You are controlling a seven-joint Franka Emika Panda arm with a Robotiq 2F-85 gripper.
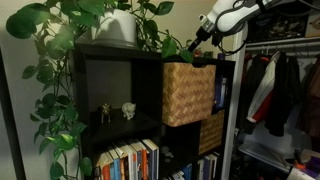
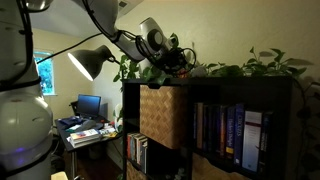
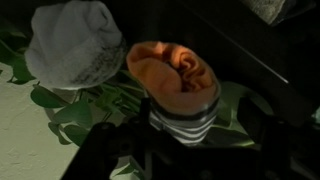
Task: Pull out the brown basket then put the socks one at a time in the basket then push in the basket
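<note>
Orange sock (image 3: 175, 75): 1, before jaws, grip cannot tell | white sock (image 3: 75, 45): 1 | brown baskets (image 1: 188, 92): 3, one jutting from shelf (image 1: 118, 50)

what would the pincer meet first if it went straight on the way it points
Probably the rolled orange sock with a striped cuff, dead ahead of the pincer in the wrist view; the crumpled pale grey sock lies off-line; depth unclear.
</note>
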